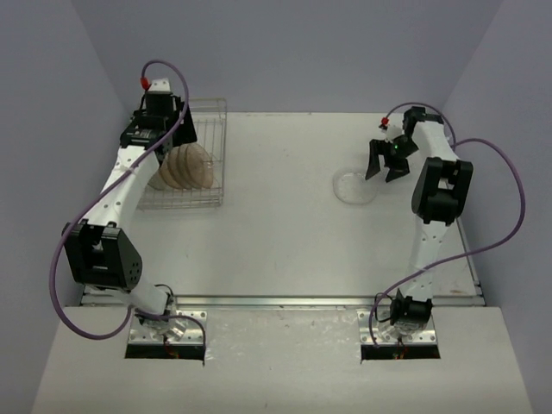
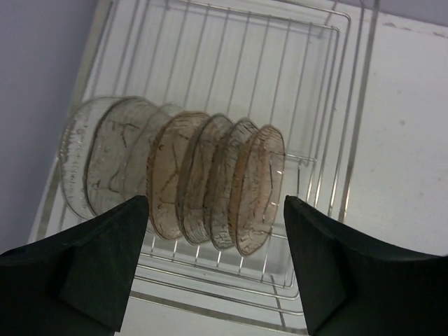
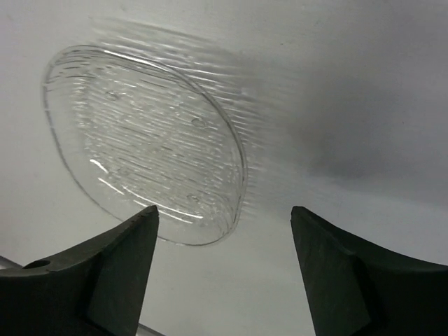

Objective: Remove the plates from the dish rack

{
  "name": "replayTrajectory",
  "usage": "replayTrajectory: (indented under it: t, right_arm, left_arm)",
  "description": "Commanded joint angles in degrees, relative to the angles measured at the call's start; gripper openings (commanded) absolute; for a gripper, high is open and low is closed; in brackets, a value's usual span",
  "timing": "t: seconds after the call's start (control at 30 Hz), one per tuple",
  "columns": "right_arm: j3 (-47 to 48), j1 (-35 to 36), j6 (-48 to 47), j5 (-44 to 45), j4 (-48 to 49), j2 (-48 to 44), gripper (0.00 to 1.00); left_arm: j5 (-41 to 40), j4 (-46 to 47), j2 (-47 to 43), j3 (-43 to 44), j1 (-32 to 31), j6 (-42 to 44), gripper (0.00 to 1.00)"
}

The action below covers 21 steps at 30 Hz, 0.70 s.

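Several translucent plates (image 2: 203, 178) stand on edge in the silver wire dish rack (image 2: 322, 84); they show as a pink-beige row (image 1: 183, 166) at the far left of the table. My left gripper (image 2: 213, 224) hovers just in front of that row, open, nothing between its fingers. One clear plate (image 3: 143, 140) lies flat on the table at the right (image 1: 354, 186). Just beside that plate's right rim, my right gripper (image 3: 224, 234) is open and empty, shown in the top view (image 1: 385, 164) slightly above the table.
The rack (image 1: 207, 151) sits against the left purple wall. White table surface (image 1: 276, 224) stretches between the rack and the lone plate. The table's right edge (image 1: 470, 250) runs close behind the right arm.
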Motion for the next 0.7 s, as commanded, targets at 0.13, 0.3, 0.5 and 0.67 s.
replayTrajectory:
  t: [0.13,0.3,0.5,0.67]
  right_arm:
    - [-8.94,0.68,8.06,-5.62,7.9,-22.13,0.99]
    - [-18.98,0.69,10.56,-7.61,11.9,-31.91,0.99]
    - [-30.84,0.69,12.89,-12.16,16.03,-39.49,0.99]
    - [-34.2,0.6,13.32,-16.13,16.07,-41.46,0.99]
  left_arm:
    - [-26.51,-1.43,8.12,4.38,-11.93,3.32,0.62]
    - [-31.8,-4.65,15.02,6.84,-12.55,2.13,0.52]
    - [-33.89,-6.25,17.95,7.28,-12.61,0.7,0.51]
    - [-34.14,-6.28,19.24,6.98,-12.61,0.71,0.51]
